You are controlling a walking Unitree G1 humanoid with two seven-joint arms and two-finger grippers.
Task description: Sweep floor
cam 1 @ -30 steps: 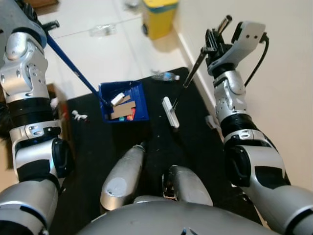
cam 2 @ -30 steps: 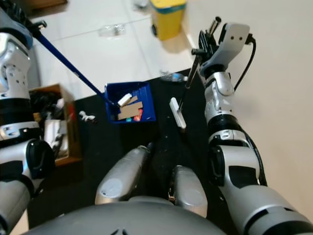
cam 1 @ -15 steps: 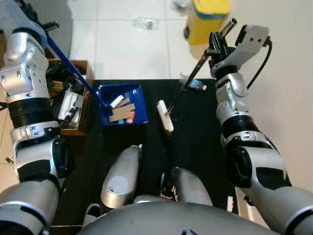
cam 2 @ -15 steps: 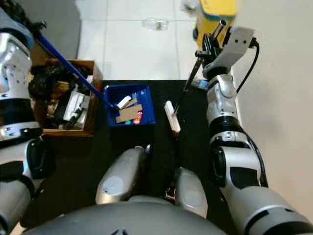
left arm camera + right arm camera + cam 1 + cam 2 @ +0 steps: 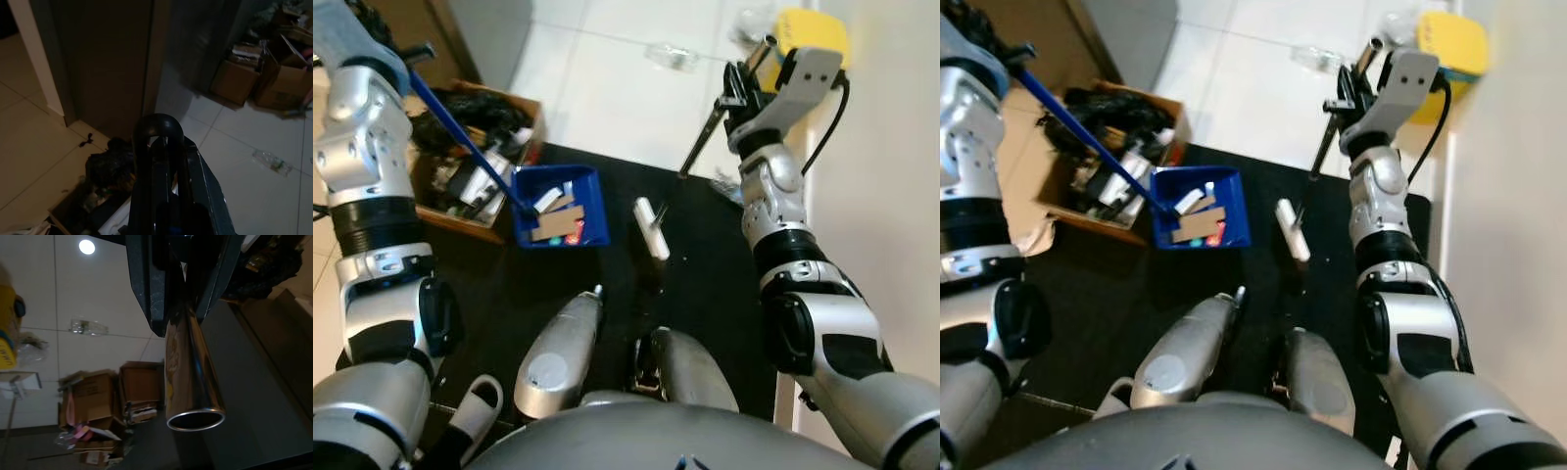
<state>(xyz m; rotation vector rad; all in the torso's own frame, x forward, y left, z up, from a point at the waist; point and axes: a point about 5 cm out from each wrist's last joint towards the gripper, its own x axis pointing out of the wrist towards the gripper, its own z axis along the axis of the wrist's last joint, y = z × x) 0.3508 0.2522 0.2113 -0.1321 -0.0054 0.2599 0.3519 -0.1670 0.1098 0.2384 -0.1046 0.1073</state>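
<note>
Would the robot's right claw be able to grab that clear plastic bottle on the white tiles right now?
Probably not: the right claw is shut on the metal broom handle, and the clear plastic bottle lies beyond it.

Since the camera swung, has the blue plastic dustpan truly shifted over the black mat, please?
Yes: the blue plastic dustpan has drifted along the black mat towards the open cardboard box.

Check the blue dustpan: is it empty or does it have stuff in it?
Not empty. The blue dustpan holds several scraps: flat brown pieces, a white bit and something red, lying on its floor.
</note>
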